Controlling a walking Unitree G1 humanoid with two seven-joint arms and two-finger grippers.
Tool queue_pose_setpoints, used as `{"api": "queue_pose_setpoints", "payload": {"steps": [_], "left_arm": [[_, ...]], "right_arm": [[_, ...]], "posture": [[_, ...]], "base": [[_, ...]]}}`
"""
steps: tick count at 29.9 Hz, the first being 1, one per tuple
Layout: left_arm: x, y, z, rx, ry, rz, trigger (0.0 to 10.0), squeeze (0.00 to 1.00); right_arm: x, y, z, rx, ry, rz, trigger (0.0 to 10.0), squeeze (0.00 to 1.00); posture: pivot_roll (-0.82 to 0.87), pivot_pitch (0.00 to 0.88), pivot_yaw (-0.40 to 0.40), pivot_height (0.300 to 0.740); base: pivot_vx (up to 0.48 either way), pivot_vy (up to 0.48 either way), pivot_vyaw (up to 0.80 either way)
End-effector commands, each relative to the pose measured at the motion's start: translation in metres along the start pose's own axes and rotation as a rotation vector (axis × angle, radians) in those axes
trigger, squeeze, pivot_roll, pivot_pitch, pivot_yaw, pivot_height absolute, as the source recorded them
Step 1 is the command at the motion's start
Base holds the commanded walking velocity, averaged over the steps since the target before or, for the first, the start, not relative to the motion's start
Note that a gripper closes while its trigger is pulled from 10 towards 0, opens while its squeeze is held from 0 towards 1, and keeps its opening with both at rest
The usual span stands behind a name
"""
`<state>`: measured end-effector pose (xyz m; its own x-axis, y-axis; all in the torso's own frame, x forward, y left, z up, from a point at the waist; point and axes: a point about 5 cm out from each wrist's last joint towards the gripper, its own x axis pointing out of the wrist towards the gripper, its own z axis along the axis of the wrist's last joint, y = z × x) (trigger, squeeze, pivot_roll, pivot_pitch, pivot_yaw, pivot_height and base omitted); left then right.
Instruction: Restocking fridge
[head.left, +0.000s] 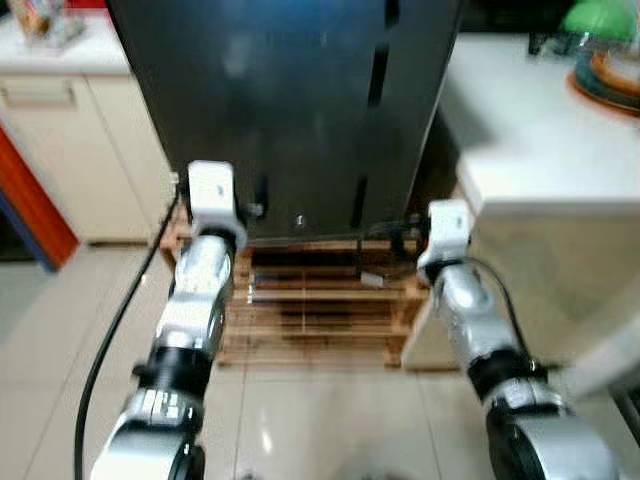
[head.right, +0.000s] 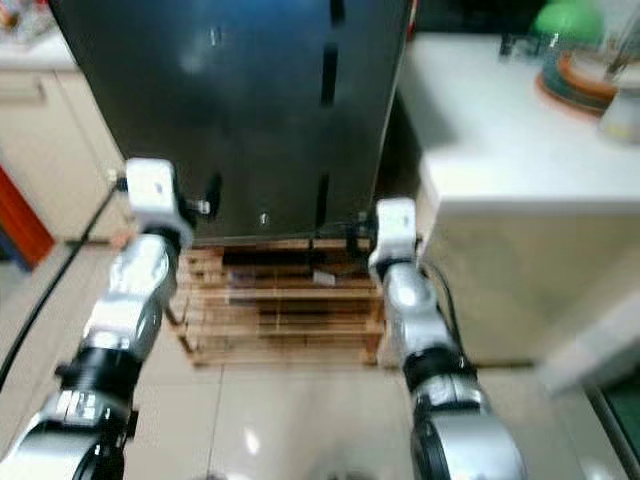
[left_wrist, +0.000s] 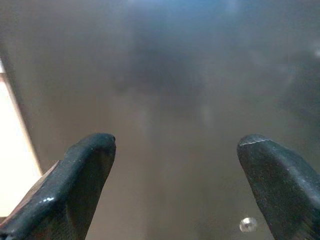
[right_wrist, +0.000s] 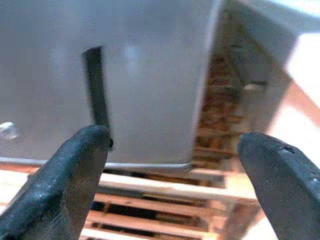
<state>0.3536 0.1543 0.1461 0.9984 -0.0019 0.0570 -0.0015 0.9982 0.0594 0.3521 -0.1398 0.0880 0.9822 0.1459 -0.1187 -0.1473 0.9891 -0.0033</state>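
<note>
Fridge (head.left: 290, 110) cut off above, handle slot ahead of right gripper (right_wrist: 175, 145) running past the top edge. Green item (head.left: 600, 20) on counter (head.left: 530, 130) beyond that gripper blurred, unidentifiable.

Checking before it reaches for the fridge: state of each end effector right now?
Left end effector: open, empty.
Right end effector: open, empty.

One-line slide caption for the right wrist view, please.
Open right pincer faces the dark fridge door's lower corner, by its vertical handle slot, above the wooden pallet.
</note>
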Motion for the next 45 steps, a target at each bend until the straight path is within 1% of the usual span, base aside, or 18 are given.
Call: {"api": "queue_pose_setpoints", "payload": {"steps": [1, 3, 7, 8, 10, 14, 18, 20, 22, 23, 24, 28, 30, 34, 39, 45], "left_arm": [[0.006, 0.015, 0.011, 0.006, -0.033, 0.032, 10.0, 0.00], [0.008, 0.019, 0.011, 0.008, -0.029, 0.034, 10.0, 0.00], [0.009, 0.021, 0.011, 0.018, -0.027, 0.048, 10.0, 0.00], [0.011, 0.023, 0.010, 0.047, -0.010, 0.077, 10.0, 0.00], [0.012, 0.025, 0.009, 0.055, -0.004, 0.099, 10.0, 0.00], [0.012, 0.026, 0.005, 0.032, 0.015, 0.107, 10.0, 0.00], [0.014, 0.032, 0.003, 0.012, 0.031, 0.112, 10.0, 0.00], [0.014, 0.033, 0.003, 0.006, 0.030, 0.107, 10.0, 0.00], [0.014, 0.033, 0.007, 0.001, 0.005, 0.109, 10.0, 0.00], [0.013, 0.031, 0.009, 0.046, -0.015, 0.116, 10.0, 0.00], [0.013, 0.031, 0.009, 0.050, -0.011, 0.116, 10.0, 0.00], [0.009, 0.023, 0.007, -0.010, -0.016, 0.081, 10.0, 0.00], [0.005, 0.018, 0.004, -0.042, -0.015, 0.050, 10.0, 0.00], [0.000, 0.015, 0.000, -0.054, -0.004, 0.036, 10.0, 0.00], [-0.008, 0.010, -0.004, -0.092, 0.009, 0.015, 10.0, 0.00], [-0.018, 0.002, -0.002, -0.132, -0.002, -0.026, 10.0, 0.00]], "right_arm": [[0.003, 0.013, 0.005, 0.005, -0.025, 0.037, 10.0, 0.27], [0.002, 0.014, 0.005, 0.001, -0.033, 0.046, 10.0, 0.28], [0.002, 0.013, 0.006, 0.002, -0.037, 0.044, 10.0, 0.28], [0.001, 0.010, 0.006, 0.007, -0.043, 0.038, 10.0, 0.28], [0.000, 0.008, 0.007, 0.009, -0.047, 0.034, 10.0, 0.28], [-0.002, 0.007, 0.007, 0.009, -0.055, 0.032, 10.0, 0.28], [-0.003, 0.007, 0.007, 0.009, -0.061, 0.033, 10.0, 0.28], [-0.004, 0.008, 0.007, 0.008, -0.063, 0.035, 10.0, 0.28], [-0.004, 0.008, 0.008, 0.006, -0.068, 0.037, 10.0, 0.27], [-0.005, 0.009, 0.009, 0.003, -0.073, 0.039, 10.0, 0.28], [-0.005, 0.009, 0.009, 0.004, -0.074, 0.039, 10.0, 0.28], [-0.006, 0.008, 0.011, 0.004, -0.090, 0.034, 10.0, 0.28], [-0.008, 0.009, 0.013, -0.026, -0.106, 0.040, 10.0, 0.29], [-0.012, 0.007, 0.013, -0.020, -0.117, 0.041, 10.0, 0.29], [-0.016, -0.007, 0.006, 0.000, -0.092, -0.010, 10.0, 0.29], [-0.018, -0.010, 0.005, 0.007, -0.085, -0.021, 10.0, 0.29]], "posture": [[-0.01, 0.000, -0.005, 0.740], [-0.01, 0.000, -0.005, 0.740], [-0.02, 0.000, -0.004, 0.740], [-0.02, 0.000, -0.005, 0.740], [-0.02, 0.000, -0.003, 0.740], [-0.03, 0.000, -0.002, 0.740], [-0.03, 0.000, -0.002, 0.740], [-0.03, 0.000, -0.001, 0.740], [-0.03, 0.000, 0.002, 0.740], [-0.03, 0.000, 0.002, 0.740], [-0.03, 0.000, 0.002, 0.740], [-0.04, 0.000, 0.000, 0.740], [-0.03, 0.000, -0.003, 0.740], [-0.03, 0.000, -0.006, 0.740], [-0.03, 0.000, -0.006, 0.740], [-0.03, 0.000, -0.003, 0.740]], "base": [[0.375, 0.296, 0.00], [0.386, 0.285, 0.00], [0.386, 0.283, 0.00], [0.000, 0.000, 0.00], [0.000, 0.000, 0.00], [0.000, 0.000, 0.00], [0.126, 0.000, 0.00], [0.323, 0.000, 0.00], [0.397, 0.000, 0.00], [0.000, 0.000, 0.00], [0.000, 0.000, 0.00], [0.000, 0.000, 0.00], [0.000, 0.322, -0.53], [0.000, 0.441, -0.70], [0.000, 0.480, -0.76], [0.000, 0.464, -0.76]]}}
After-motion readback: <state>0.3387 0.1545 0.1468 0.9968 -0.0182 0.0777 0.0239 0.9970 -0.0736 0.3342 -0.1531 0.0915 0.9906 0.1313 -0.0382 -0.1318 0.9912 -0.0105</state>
